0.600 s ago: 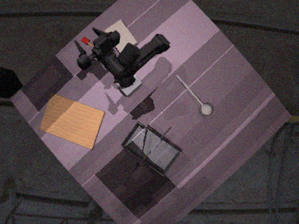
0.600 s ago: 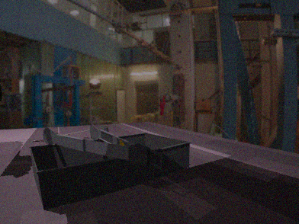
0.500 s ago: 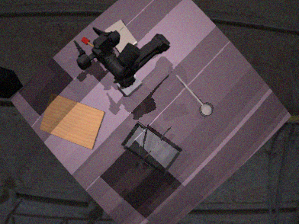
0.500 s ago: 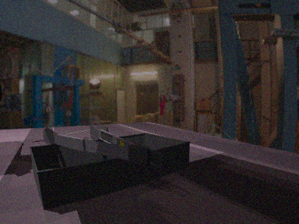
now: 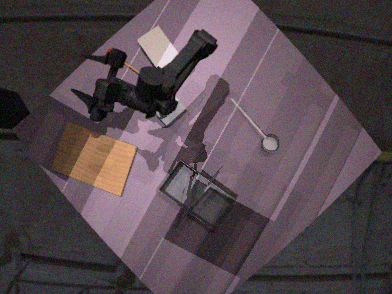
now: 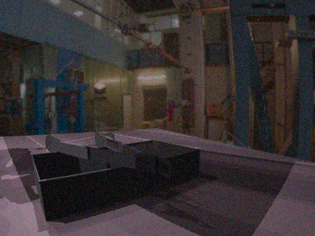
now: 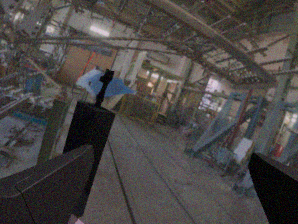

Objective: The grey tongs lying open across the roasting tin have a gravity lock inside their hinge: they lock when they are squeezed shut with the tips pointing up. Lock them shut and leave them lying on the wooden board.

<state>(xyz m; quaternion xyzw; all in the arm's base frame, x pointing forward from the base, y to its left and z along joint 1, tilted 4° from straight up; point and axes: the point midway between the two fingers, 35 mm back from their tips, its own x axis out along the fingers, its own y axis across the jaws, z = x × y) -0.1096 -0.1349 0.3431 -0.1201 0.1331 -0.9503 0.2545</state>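
Note:
The grey tongs (image 5: 214, 176) (image 6: 124, 156) lie open in a V across the dark roasting tin (image 6: 80, 194), their two arms spread apart and resting over its rim. The hinge end is dark and hard to make out. The wooden board (image 5: 100, 162) lies at the left in the top view, away from the tin, with nothing on it. My gripper (image 5: 77, 73) (image 7: 173, 157) is open and empty, its fingers wide apart. It is raised beyond the board's upper edge in the top view, far from the tongs, and does not show in the exterior view.
A strainer or ladle (image 5: 270, 143) with a long thin handle lies to the right. A pale flat block (image 5: 156, 44) lies behind my arm. A thin orange handle (image 5: 131, 67) shows partly under the arm. A dark many-sided object (image 5: 10, 109) stands beyond the table's left corner.

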